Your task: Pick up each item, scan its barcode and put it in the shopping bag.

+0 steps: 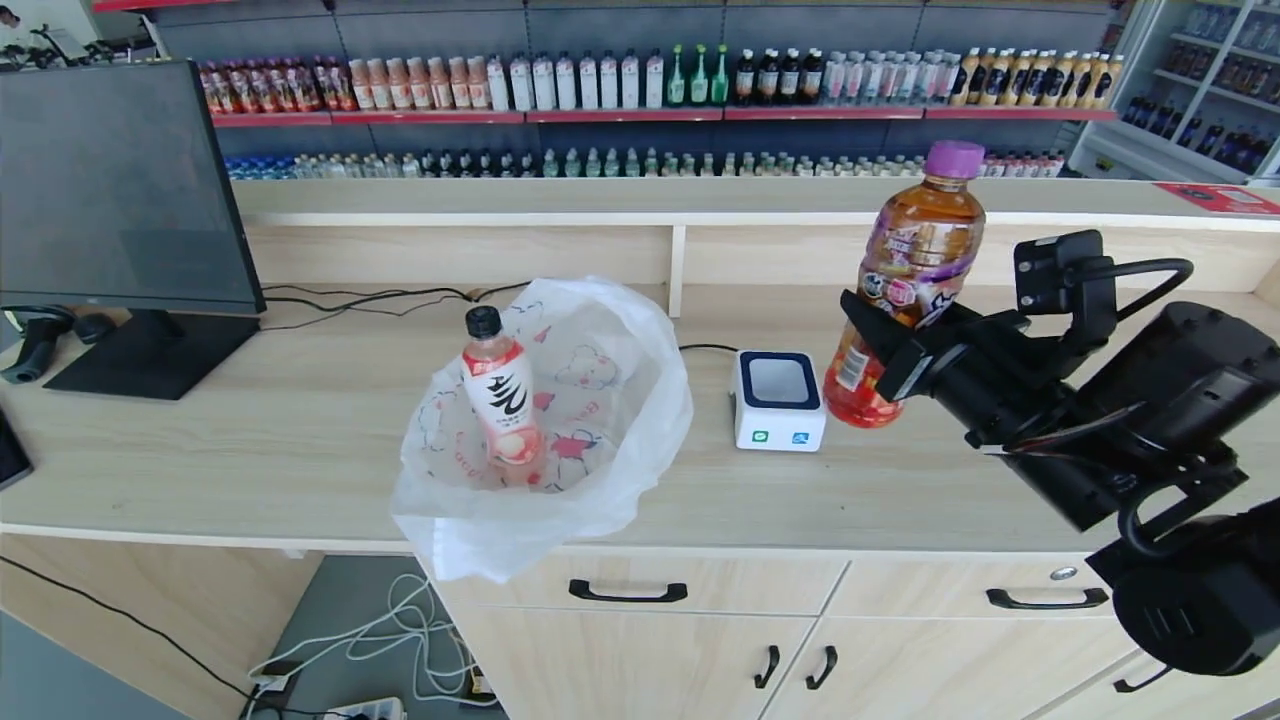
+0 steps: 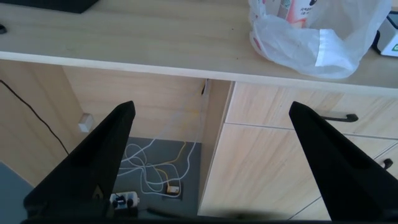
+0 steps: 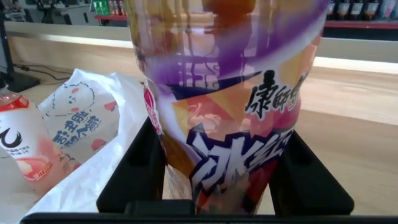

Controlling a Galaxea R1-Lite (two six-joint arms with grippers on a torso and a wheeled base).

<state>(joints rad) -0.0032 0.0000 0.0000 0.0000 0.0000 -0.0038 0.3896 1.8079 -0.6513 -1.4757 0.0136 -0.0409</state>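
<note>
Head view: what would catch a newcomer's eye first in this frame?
The purple-capped tea bottle stands out first, held slightly tilted in the right end effector, just right of the white scanner. Next comes the shopping bag in the middle of the counter, with a pink-labelled bottle standing inside it.

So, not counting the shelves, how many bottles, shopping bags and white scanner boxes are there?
Bottles: 2 (black-capped bottle, purple-capped bottle)
Shopping bag: 1
White scanner box: 1
Total: 4
</note>
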